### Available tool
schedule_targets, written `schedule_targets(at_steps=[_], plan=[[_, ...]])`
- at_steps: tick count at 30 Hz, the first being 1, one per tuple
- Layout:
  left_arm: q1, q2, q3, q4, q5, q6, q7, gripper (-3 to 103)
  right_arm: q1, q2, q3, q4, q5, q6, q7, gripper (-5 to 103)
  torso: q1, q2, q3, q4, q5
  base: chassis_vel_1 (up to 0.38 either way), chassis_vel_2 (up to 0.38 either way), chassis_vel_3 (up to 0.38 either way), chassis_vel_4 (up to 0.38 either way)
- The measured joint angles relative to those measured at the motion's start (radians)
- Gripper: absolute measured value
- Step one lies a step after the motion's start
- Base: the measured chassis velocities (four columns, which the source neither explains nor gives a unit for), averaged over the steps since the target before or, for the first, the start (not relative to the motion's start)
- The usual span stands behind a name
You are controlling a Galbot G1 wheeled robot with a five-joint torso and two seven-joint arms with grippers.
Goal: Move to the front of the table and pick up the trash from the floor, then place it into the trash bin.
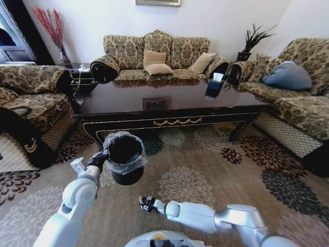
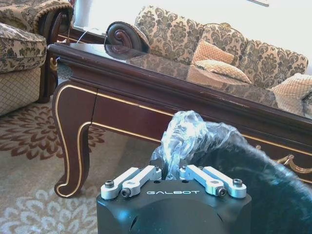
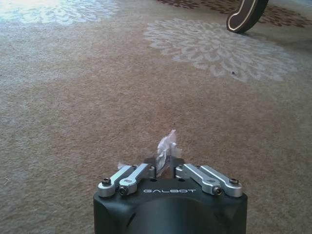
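Observation:
The dark glossy table (image 1: 169,110) with gold trim stands across the carpet in front of me. My left gripper (image 1: 100,159) is shut on the plastic-lined rim of the black trash bin (image 1: 125,159) and holds it up off the carpet, short of the table's front rail. The left wrist view shows that gripper (image 2: 171,171) pinching the crinkled bag at the rim of the bin (image 2: 253,190). Low over the carpet to the bin's right, my right gripper (image 1: 146,203) is closing on a small crumpled white wrapper (image 3: 166,145), a piece of the trash, seen between the right gripper's (image 3: 165,165) fingertips.
Patterned sofas stand on the left (image 1: 31,103), behind (image 1: 157,54) and on the right (image 1: 298,98) of the table. A black tissue box (image 1: 214,86) sits on the tabletop. A curved table leg (image 2: 73,141) is close to the bin. Flowered carpet (image 1: 205,170) lies open ahead.

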Motion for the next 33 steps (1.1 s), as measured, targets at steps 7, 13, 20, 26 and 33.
schedule_targets(at_steps=[7, 13, 20, 26, 33], plan=[[-0.006, -0.001, 0.004, 0.005, -0.001, 0.000, 0.002, 11, 0.002, 0.000, 0.002, -0.007, -0.004, 0.010, -0.008, 0, 0.000, 0.000, 0.000, -0.0003, 0.0000, 0.000, 0.000, 0.000, 0.000], [-0.002, -0.001, 0.004, 0.007, 0.000, -0.013, 0.018, 7, 0.003, -0.001, 0.003, -0.007, -0.004, 0.011, -0.008, 0, 0.000, 0.000, 0.000, 0.0000, 0.0000, 0.000, 0.000, 0.000, 0.000], [-0.002, 0.000, 0.005, 0.005, 0.000, -0.021, 0.024, 4, 0.011, -0.022, 0.012, 0.013, -0.001, 0.013, -0.005, 0, 0.000, 0.000, 0.000, -0.0002, 0.0000, 0.000, 0.000, 0.000, 0.000], [-0.005, 0.001, 0.004, 0.009, 0.001, -0.022, 0.024, 4, 0.036, -0.096, 0.034, 0.095, 0.027, 0.023, 0.005, 0, 0.000, 0.000, 0.000, 0.0000, 0.0001, 0.000, 0.000, 0.000, 0.000], [-0.008, 0.002, 0.018, 0.039, 0.015, -0.024, 0.026, 4, 0.063, -0.207, 0.133, 0.168, 0.027, 0.061, 0.007, 0, 0.000, 0.000, 0.000, -0.0002, 0.0001, 0.000, 0.000, 0.000, 0.000]])
